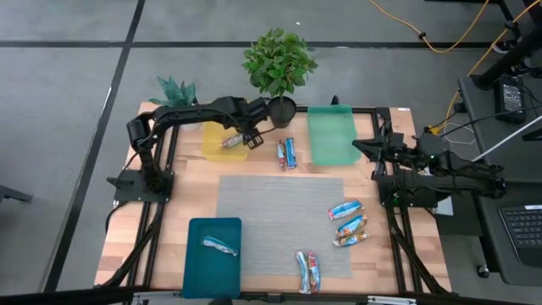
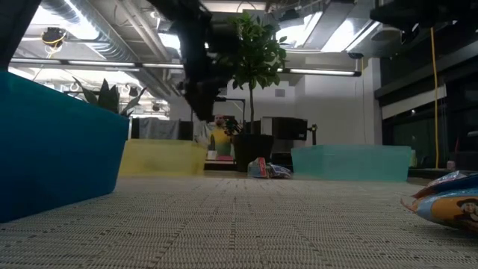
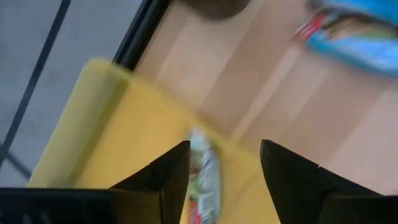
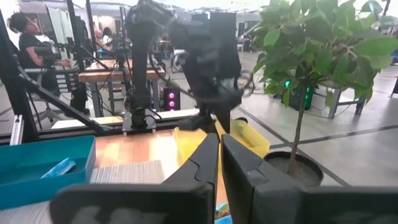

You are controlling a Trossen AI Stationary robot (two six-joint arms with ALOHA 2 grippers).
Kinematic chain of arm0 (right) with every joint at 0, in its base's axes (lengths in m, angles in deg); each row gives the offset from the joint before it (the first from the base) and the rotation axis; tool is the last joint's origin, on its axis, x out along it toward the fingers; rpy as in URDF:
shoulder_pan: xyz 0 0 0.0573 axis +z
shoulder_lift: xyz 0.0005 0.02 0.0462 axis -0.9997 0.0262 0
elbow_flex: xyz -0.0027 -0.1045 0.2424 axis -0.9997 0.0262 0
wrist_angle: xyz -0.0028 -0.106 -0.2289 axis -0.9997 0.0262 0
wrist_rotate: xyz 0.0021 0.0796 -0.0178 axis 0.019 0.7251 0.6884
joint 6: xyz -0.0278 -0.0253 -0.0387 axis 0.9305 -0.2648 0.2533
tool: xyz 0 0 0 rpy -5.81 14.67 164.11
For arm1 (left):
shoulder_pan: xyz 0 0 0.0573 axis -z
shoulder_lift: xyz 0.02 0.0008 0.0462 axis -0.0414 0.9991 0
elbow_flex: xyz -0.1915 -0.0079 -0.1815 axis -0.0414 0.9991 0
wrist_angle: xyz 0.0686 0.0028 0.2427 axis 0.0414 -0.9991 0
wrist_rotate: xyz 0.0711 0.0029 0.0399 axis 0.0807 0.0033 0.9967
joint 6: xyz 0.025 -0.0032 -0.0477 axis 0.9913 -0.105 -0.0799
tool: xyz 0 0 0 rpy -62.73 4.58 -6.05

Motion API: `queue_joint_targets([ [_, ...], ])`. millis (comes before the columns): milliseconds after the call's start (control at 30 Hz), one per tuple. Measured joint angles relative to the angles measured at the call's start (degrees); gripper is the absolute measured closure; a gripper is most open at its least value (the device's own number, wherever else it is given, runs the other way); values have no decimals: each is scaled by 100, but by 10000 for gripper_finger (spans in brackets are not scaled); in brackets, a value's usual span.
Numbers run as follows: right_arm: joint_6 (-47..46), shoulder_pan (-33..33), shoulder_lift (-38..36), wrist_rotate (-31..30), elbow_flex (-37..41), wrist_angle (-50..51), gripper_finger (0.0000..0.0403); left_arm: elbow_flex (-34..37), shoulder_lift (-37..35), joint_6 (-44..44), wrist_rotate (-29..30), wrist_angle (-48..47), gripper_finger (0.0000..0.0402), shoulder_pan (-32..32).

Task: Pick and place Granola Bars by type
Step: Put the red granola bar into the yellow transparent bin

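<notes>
Granola Bars (image 1: 348,222) are looking light, crinkly and slippery; pinching across the middle seems best. Left gripper (image 1: 248,135) is hanging open and empty over the yellow tray (image 1: 215,146), one bar (image 3: 205,180) lying below.

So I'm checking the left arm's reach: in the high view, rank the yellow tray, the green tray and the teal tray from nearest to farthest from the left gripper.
1. Yellow tray: directly under the left gripper, which hangs open over its right end.
2. Green tray: along the same far edge of the table, to the right.
3. Teal tray: at the near left corner.
</notes>
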Motion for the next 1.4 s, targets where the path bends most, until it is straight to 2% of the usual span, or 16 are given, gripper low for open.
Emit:
queue_joint_targets([
  [233,1,-1,-1,7,0,68,379,-540,0,-62,-21,-29,215,380],
  [600,1,-1,-1,17,0,68,379,-1152,0,-208,-697,-67,215,1060],
  [800,27,0,-1,15,0,68,379,-1728,0,-97,-835,-364,215,1438],
  [1067,45,-2,-1,11,0,72,379,-2704,-94,-14,-887,-1210,215,2031],
  [1233,108,-1,2,8,0,86,379,-2752,-423,-1,-824,-1144,215,2265],
  [1400,336,-1,-1,9,0,100,379,-2745,-453,-657,-699,-1158,215,2290],
])
